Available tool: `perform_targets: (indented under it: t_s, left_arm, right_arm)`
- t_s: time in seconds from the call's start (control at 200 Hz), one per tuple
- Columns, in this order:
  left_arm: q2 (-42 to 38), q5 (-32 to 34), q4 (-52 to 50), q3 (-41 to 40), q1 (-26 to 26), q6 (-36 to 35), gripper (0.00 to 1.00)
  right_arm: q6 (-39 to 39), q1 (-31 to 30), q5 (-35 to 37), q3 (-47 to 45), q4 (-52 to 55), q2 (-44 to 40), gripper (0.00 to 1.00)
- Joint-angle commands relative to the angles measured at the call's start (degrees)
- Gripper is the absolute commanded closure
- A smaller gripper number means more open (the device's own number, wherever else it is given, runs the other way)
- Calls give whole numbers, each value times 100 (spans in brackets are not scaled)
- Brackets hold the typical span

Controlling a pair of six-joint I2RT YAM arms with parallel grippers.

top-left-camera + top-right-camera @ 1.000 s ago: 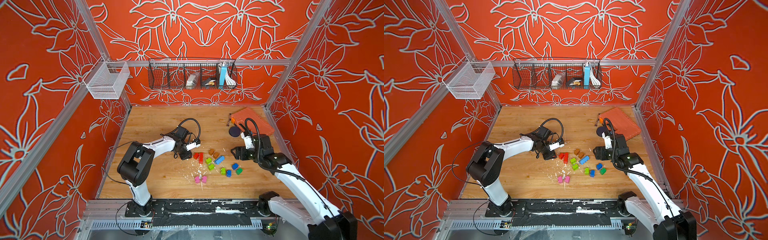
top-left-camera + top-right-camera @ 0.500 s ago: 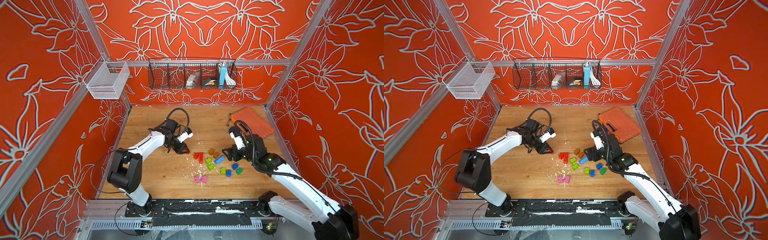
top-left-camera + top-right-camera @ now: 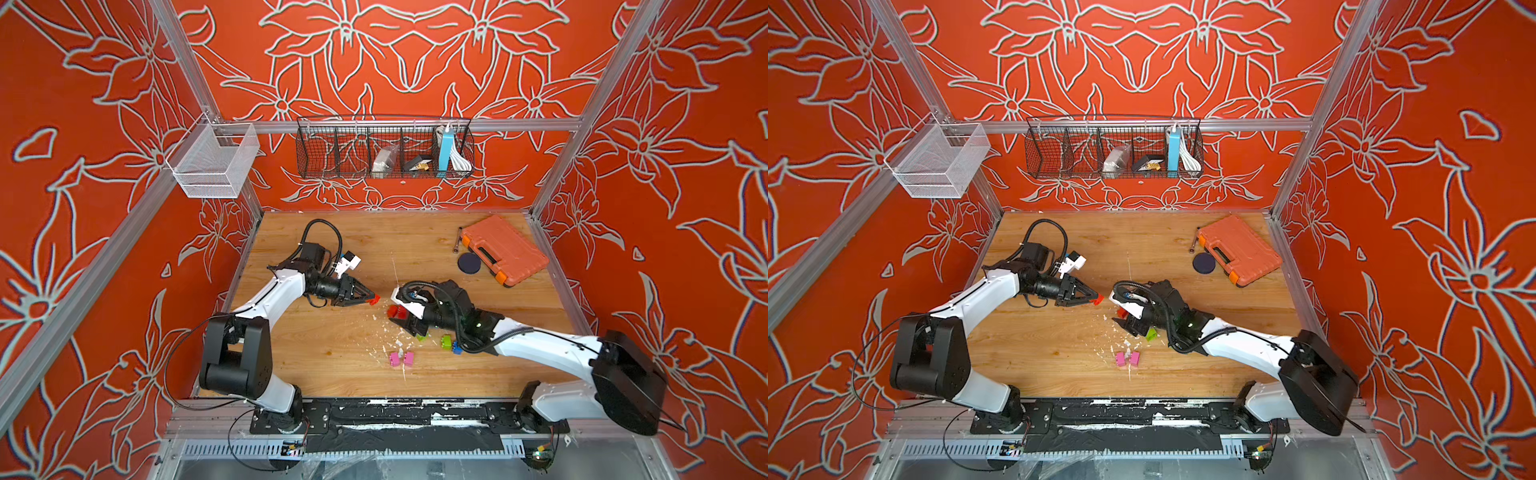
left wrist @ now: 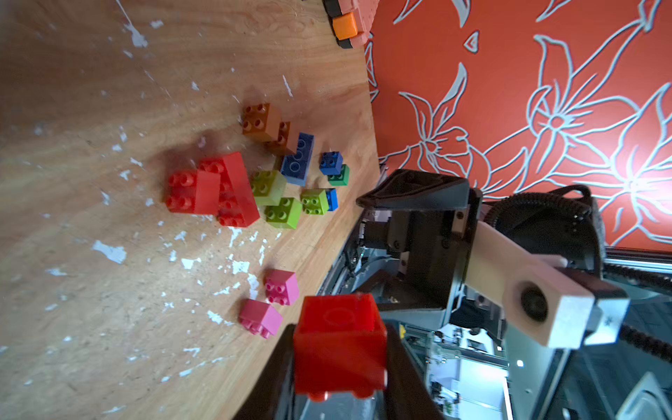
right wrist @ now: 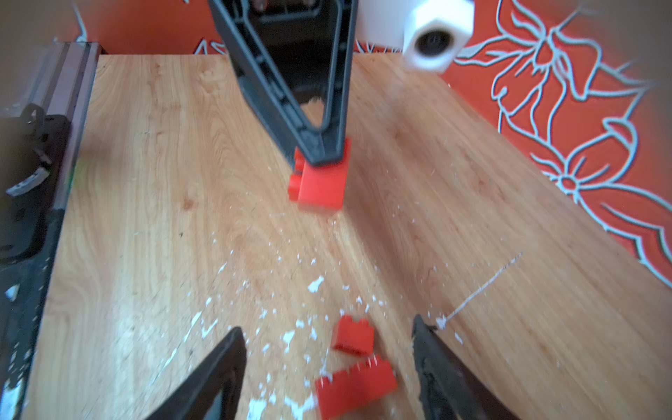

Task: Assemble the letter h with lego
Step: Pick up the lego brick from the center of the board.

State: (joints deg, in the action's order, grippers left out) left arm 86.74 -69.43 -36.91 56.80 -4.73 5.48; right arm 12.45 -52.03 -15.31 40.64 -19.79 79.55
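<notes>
While your left claw is clamping a red brick above the worktop, be bringing your open right claw to that brick to take it over.

The left end effector pinches a red brick between its closed tips. The right end effector has its fingers spread wide. A small brick and a long brick, both red, lie between them on the white-flecked desk.
</notes>
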Motion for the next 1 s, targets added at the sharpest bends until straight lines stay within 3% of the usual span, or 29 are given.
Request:
perform_targets:
  t_s: [0.0,0.145,0.285,0.53,0.645,0.756,0.806,0.951,0.996]
  left_arm:
    - [-171,-587,686,-98,25,717,72]
    - [-148,-607,883,-165,25,940,72]
    - [-181,-616,960,-187,33,1008,72]
    - [-384,-659,1013,-297,34,870,68]
    - [-502,-685,994,-310,46,766,54]
    - [-610,-622,554,-143,171,189,17]
    - [-685,-574,257,-21,255,-266,5]
    - [-1115,-380,-88,147,575,-1666,0]
    - [-1298,-394,-178,141,596,-2528,0]
  right_arm:
    - [-211,-94,-62,323,-1119,352,31]
    - [-615,-123,-200,341,-1574,571,34]
    - [-994,-168,-275,399,-1765,789,44]
    - [-1533,-167,-214,591,-1642,989,75]
    - [-1855,-144,-139,690,-1294,939,82]
    - [-2316,-31,-335,707,-926,857,84]
    - [-2566,81,-652,733,-706,834,84]
    - [-3138,385,-1609,1118,542,831,84]
    - [-3255,463,-1907,1342,1026,894,84]
